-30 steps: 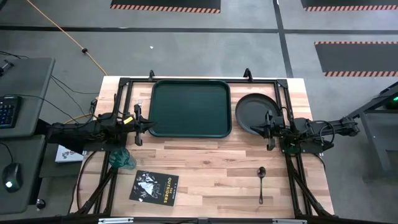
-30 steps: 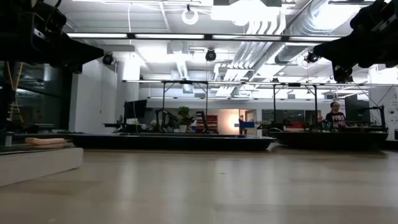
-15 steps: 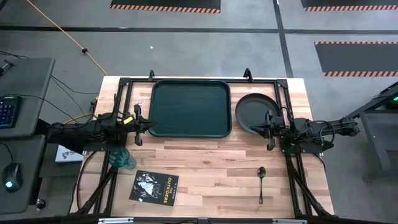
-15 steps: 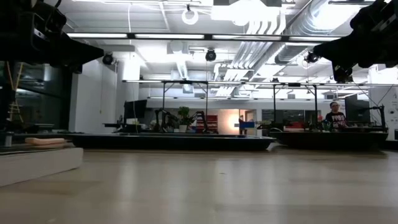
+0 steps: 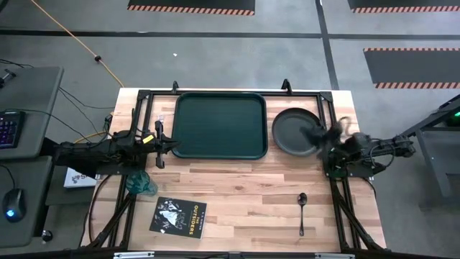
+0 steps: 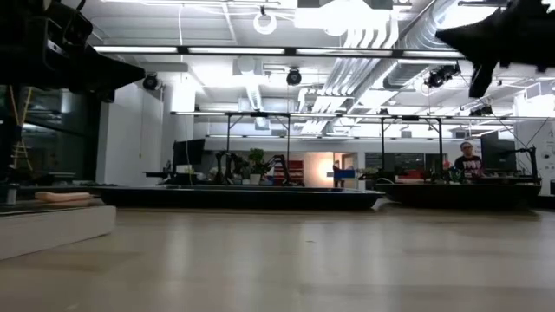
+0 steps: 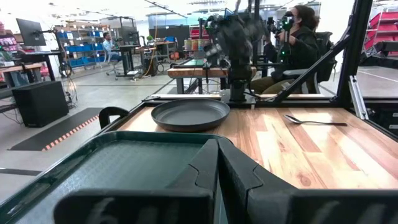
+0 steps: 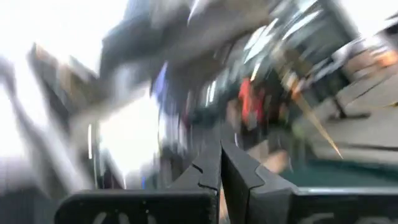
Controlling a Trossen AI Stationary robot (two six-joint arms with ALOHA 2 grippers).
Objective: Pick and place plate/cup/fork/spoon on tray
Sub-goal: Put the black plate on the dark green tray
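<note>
- High view: right pincer (image 5: 318,134) now blurred over the right-hand edge of the plate (image 5: 291,132), raised and swung from its spot half a second ago beside that rim. Left pincer (image 5: 172,144) unchanged at the left edge of the tray (image 5: 219,124). Cup (image 5: 141,185) behind and to one side of the left pincer, near the black booklet (image 5: 178,216); spoon (image 5: 302,210) on the wooden worktop (image 5: 244,194), well apart from the right pincer on its near side. Fork not made out.
- Low view: right arm (image 6: 507,39) higher against the ceiling than before, tip tilted; left arm (image 6: 61,52) as it was. Tray (image 6: 234,198) and plate (image 6: 468,192) as dark strips across the far worktop.
- Left wrist view: left pincer (image 7: 217,163) closed, fingers (image 7: 205,174) pressed together just above the near rim of the tray (image 7: 93,180), holding nothing. Plate (image 7: 190,114) straight ahead beyond the tray; spoon (image 7: 316,121) ahead and off to one side; right arm (image 7: 235,43) blurred above the plate; a seated person (image 7: 298,43) beyond the worktop.
- Right wrist view: right pincer (image 8: 220,163) closed, empty; everything past it smeared, nothing identifiable.
</note>
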